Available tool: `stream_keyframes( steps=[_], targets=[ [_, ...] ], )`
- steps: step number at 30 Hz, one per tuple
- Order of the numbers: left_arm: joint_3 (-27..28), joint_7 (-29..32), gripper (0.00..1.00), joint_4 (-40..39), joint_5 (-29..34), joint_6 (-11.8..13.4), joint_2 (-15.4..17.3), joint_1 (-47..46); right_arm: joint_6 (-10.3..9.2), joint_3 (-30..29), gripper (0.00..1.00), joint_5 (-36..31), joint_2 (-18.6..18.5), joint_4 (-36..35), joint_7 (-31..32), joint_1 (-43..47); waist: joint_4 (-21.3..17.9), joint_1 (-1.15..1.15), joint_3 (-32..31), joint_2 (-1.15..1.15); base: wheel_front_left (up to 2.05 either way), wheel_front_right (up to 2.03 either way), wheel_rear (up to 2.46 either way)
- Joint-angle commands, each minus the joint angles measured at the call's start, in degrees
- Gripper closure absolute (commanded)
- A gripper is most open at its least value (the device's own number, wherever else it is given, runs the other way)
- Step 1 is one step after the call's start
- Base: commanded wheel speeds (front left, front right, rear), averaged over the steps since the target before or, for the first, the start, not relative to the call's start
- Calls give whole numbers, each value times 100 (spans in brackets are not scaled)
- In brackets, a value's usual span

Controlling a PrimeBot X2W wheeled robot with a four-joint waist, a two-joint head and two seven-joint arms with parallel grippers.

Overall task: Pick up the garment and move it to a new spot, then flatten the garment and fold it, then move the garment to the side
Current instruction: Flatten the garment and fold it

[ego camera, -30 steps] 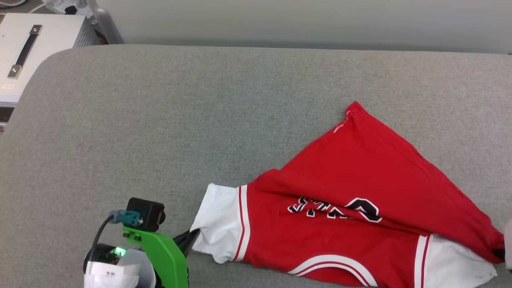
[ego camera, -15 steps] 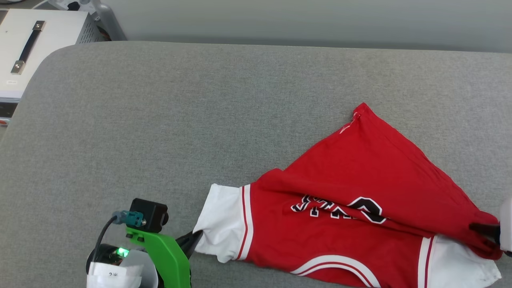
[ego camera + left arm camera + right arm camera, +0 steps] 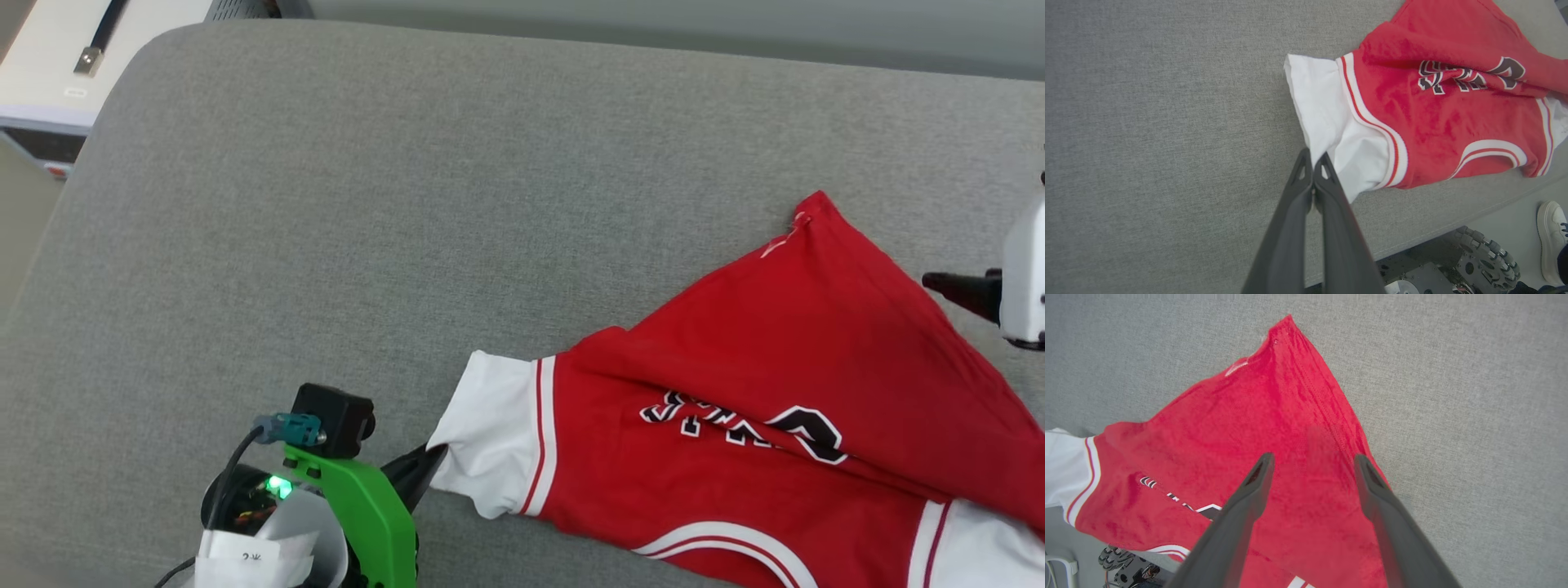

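The garment [image 3: 775, 359] is a red T-shirt with white sleeves, lying crumpled on the grey padded surface [image 3: 326, 204], its hem corner pointing away. My left gripper [image 3: 437, 453] sits at the lower left, shut on the edge of the white sleeve [image 3: 1331, 118]. In the left wrist view its fingertips [image 3: 1312, 157] pinch that sleeve edge. My right gripper [image 3: 951, 287] hovers at the right edge, open, with nothing between its fingers. In the right wrist view it [image 3: 1313, 458] stands over the red fabric [image 3: 1274, 428] near the side seam.
A white case [image 3: 49, 73] with a black handle stands off the surface's far left corner. Below the surface's near edge, the left wrist view shows the robot's wheeled base [image 3: 1486, 257] and a person's white shoe [image 3: 1551, 241].
My right gripper opened, let go of the garment's red fabric near the right sleeve, and moved up toward the hem side. The left gripper kept its grip. The camera shifted, so the whole view moved.
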Motion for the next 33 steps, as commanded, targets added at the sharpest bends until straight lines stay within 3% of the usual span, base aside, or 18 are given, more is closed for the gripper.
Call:
stream_keyframes(
  steps=[1, 14, 26, 27, 28, 29, 33],
  targets=[
    [-25, -5, 100, -27, 67, -36, -37, -127, -5, 42, 0, -133, 40, 152, 39, -213, 346, 0, 352, 0, 0, 0, 0],
    [-291, -146, 100, 11, 286, -167, -299, -473, -5, 328, 0, -958, -7, 1680, -252, -1450, 929, 0, 951, 0, 0, 0, 0],
    [-374, -298, 100, 161, 309, -221, -445, -619, -5, 1025, 0, -1058, -259, 2424, -387, -1246, 1074, 0, 1115, 0, 0, 0, 0],
    [-372, -302, 100, 170, 306, -222, -447, -625, -5, 1046, 12, -1039, -272, 2438, -398, -1228, 1075, 0, 1116, 0, 0, 0, 0],
    [-370, -306, 100, 181, 303, -222, -447, -632, -5, 1064, 68, -1020, -288, 2453, -421, -1213, 1076, 0, 1117, 0, 0, 0, 0],
    [-368, -308, 100, 190, 300, -223, -447, -638, -5, 1077, 100, -1007, -300, 2466, -440, -1206, 1075, 0, 1114, 0, 0, 0, 0],
    [-355, -320, 100, 234, 284, -216, -445, -651, -5, 1133, 100, -948, -389, 2510, -573, -1199, 1059, 0, 1068, 0, 0, 0, 0]
  ],
)
